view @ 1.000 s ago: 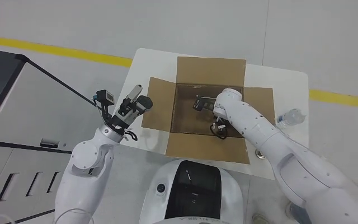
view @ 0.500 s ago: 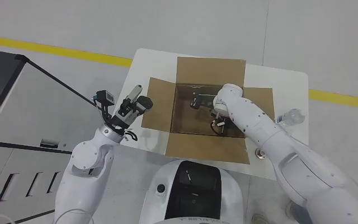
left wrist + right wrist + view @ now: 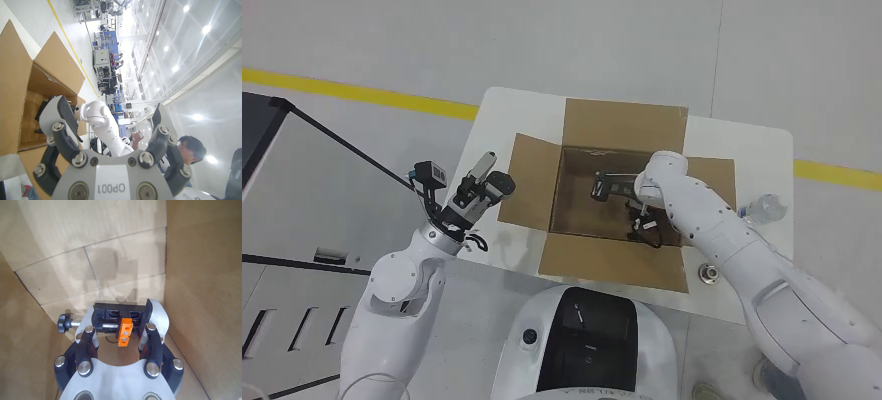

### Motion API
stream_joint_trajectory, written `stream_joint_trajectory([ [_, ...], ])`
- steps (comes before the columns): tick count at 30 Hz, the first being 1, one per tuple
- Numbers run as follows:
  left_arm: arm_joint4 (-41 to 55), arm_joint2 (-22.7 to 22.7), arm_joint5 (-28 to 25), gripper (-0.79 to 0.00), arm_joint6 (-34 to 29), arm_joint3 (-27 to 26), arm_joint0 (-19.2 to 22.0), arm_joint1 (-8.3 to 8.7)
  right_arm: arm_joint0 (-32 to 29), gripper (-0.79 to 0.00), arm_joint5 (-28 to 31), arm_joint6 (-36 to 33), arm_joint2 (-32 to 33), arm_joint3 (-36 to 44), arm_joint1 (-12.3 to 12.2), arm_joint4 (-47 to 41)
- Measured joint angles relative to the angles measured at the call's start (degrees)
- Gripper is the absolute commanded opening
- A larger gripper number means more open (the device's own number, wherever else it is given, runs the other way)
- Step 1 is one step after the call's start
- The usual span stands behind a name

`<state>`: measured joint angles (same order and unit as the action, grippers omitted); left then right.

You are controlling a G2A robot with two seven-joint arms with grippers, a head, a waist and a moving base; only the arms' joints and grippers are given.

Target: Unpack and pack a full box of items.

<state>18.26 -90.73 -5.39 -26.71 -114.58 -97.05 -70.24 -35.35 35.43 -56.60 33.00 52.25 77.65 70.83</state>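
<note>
One small black screw clamp (image 3: 117, 310) with an orange sliding block (image 3: 124, 333) sits clenched in the right gripper (image 3: 121, 315), a finger on each end of its black frame. It's inside the open brown cardboard box (image 3: 622, 125), left of centre in the top view. Can't tell if it touches the box floor.

Box contents: the clamp plus the right gripper (image 3: 604, 186) holding it. Cardboard walls and floor seams show around it in the right wrist view. All four flaps are folded outward and flat. The box sits on the white table (image 3: 512, 110). The right arm comes in over the right-hand flap and fills that side of the opening.

Around it:
- Clear plastic bottle (image 3: 764, 208) lies on the table's right edge, just beyond the right flap.
- Small round metal-looking piece (image 3: 707, 272) lies on the table near the front right corner of the box, apart from it. Too small to identify.
- Left gripper (image 3: 492, 172) is outside the box, beside the left flap over the table's left edge. It's tilted upward with fingers spread wide and nothing between them (image 3: 111, 109).

Orientation: the clamp's long axis follows its threaded screw (image 3: 109, 325), running crosswise from finger to finger. The black knob (image 3: 63, 324) pokes out past one finger. The orange block faces back toward the wrist.
</note>
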Motion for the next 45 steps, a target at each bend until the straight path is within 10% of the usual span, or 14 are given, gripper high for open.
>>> stream_joint_trajectory([
  [22,0.0,0.0,0.0,0.000,0.0,0.0,0.0,0.00,-3.4,-0.505,-2.0,-4.1,3.4,2.7,-1.6,1.7],
  [25,0.0,0.0,0.0,0.000,0.0,0.0,0.0,0.00,-3.8,-0.785,-2.5,-3.4,3.7,2.3,-1.6,1.6],
  [45,0.0,0.0,0.0,0.000,0.0,0.0,0.0,0.00,-3.2,-0.785,-1.4,-1.2,4.6,4.6,-1.0,1.2],
])
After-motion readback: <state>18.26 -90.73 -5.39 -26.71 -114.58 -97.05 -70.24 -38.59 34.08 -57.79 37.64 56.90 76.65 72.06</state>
